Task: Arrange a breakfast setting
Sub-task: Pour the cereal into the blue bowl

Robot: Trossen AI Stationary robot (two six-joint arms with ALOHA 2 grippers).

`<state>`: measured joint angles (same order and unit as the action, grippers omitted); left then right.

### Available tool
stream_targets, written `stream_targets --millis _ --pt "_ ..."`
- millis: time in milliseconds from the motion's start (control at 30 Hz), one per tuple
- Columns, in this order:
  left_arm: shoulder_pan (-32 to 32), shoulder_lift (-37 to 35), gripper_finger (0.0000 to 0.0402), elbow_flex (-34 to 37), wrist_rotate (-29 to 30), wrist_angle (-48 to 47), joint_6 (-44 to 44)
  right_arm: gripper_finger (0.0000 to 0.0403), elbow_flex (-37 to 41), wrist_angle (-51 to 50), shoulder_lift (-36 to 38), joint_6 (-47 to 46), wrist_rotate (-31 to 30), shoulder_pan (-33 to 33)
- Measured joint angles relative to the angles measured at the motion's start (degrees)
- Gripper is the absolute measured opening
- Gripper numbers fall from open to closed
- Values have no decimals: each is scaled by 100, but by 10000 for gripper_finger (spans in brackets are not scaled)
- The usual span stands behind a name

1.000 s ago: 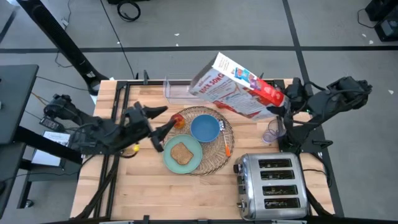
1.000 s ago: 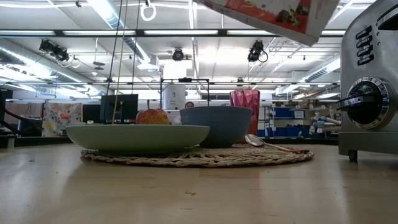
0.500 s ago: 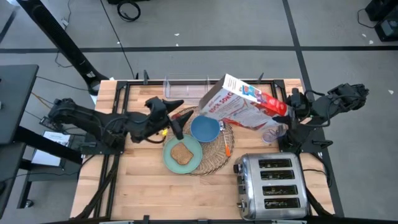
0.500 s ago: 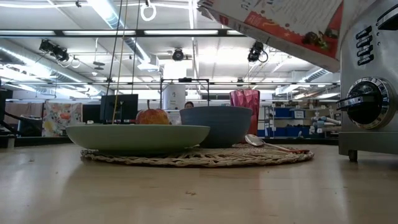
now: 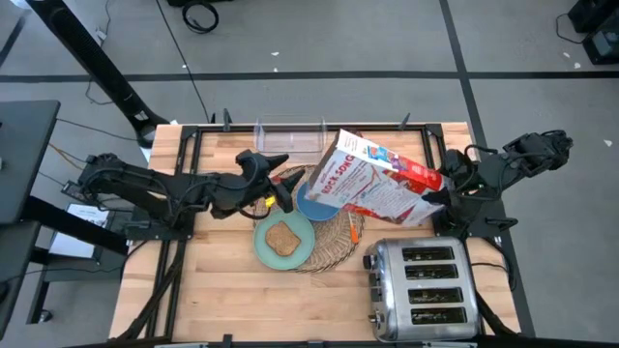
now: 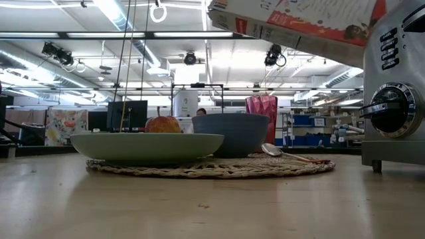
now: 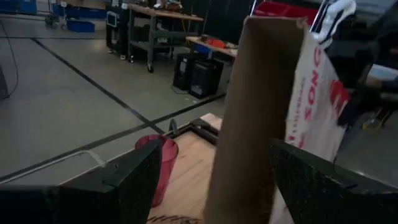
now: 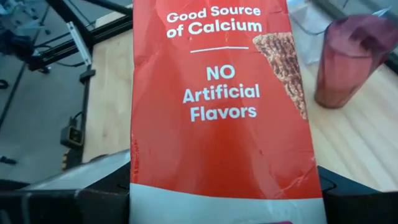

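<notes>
Toast slice [image 5: 281, 238] on mint-green plate [image 5: 263, 246]; right hand [image 5: 440, 186] pinching cereal box [image 5: 368, 181] over blue bowl [image 5: 308, 204]; left hand [image 5: 276, 181] spread

A tilted cereal box [image 5: 372, 179] hangs over the blue bowl [image 5: 309, 203], directly ahead of the left arm's open jaws, blocking that approach. Beyond the box stands the red cup [image 7: 158, 163]. Bare bench [image 5: 222, 300] lies open below the plate [image 5: 283, 242].

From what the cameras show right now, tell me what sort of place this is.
Probably a robotics lab in a large open workshop: a wooden table on a metal frame, bare ceiling strip lights, and equipment shelving behind a staged breakfast setting.
</notes>
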<state>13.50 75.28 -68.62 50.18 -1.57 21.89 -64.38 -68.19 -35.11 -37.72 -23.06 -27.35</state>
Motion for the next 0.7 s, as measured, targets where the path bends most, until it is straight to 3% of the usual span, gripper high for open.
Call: stream_targets --millis 400,700 --pt "22 9 298 1 5 -383 38 241 -394 -532 -9 -413 314 4" --pt "-23 360 298 -5 -72 -892 605 241 -398 -676 -105 -688 680 7"
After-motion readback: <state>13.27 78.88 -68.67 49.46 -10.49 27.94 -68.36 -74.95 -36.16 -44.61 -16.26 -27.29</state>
